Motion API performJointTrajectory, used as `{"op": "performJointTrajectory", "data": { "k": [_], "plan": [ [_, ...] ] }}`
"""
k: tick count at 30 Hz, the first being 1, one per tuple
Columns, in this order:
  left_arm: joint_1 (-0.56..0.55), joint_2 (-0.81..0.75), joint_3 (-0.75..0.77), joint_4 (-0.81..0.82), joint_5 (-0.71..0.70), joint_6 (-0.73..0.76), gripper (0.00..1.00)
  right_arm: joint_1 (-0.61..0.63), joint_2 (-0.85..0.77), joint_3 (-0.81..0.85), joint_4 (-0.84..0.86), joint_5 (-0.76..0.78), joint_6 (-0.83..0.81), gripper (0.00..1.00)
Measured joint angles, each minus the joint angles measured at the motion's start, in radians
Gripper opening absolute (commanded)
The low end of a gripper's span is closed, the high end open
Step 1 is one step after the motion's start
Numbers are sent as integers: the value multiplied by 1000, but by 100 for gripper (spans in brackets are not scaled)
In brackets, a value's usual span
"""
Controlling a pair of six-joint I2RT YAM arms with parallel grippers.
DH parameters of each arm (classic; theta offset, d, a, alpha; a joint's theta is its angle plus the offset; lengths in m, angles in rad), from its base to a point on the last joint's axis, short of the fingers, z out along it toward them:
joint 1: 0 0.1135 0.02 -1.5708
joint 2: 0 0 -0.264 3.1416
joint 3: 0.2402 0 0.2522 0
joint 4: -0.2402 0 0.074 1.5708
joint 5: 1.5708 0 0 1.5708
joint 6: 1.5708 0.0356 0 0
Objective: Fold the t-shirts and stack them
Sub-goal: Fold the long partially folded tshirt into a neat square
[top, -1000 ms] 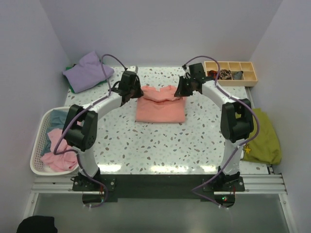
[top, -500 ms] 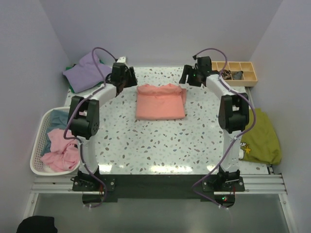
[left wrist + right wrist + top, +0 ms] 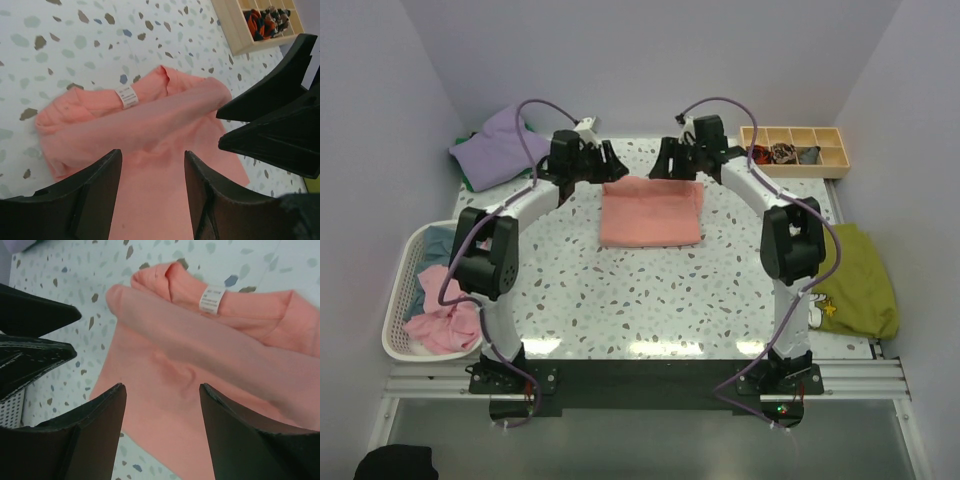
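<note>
The salmon shirt [image 3: 651, 212] lies folded mid-tabletop [image 3: 650, 300], its far edge by the label [image 3: 126, 96] loosely rolled. The left tool [image 3: 152, 155] and right tool [image 3: 162, 387] hover there, both spread and empty. Pinch the 2 corners together, lift evenly, then lay them flat.

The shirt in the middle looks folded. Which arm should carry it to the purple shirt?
Probably left. The left fingers hang open over the folded shirt's far edge, on the purple shirt's side. The right fingers are open too, but farther from it.
</note>
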Motion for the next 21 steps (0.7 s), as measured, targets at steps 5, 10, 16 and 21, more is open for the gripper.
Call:
{"op": "performJointTrajectory", "data": {
  "k": [5, 10, 16, 21],
  "plan": [
    [-7, 35, -26, 0, 76, -14, 56, 25, 0, -68, -2, -29, 26, 63],
    [-7, 86, -2, 4, 106, -21, 56, 9, 3, -69, -3, -29, 33, 63],
    [-5, 223, 109, 3, 126, -21, 56, -9, 88, 33, -7, -17, 33, 62],
    [-3, 320, 183, -5, 124, -17, 56, -39, 169, 92, -14, -2, 33, 62]
  ]
}}
